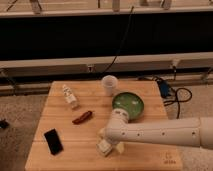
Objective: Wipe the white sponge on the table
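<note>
The table (60, 115), a square of light wooden planks with a small dark logo near its front right corner, fills the lower half of the camera view and carries everything else. Across its front right part reaches the robot's pale arm (165, 134), coming in from the right edge and bending down at the wrist, which puts the tool low against the wood, as a wipe needs.

Behind the arm sits a green bowl (128, 104), partly covered by the wrist, and just behind that a white cup (109, 84); both stand toward the back, well apart from the front strip where the gripper stands still. A black phone (52, 141) lies flat at the front left, a small white bottle (69, 96) lies on its side at the back left, and a small reddish item (82, 117) (what it is I cannot tell) rests between bottle and arm.

The gripper (105, 147) is down at the tabletop near the front edge, a little right of centre. The white sponge (119, 147) shows as a cream block just beside it, seemingly lying on the wood under the fingers. The gripper stands wide open, but I cannot tell whether it truly clasps the sponge or whether a wipe is in progress
</note>
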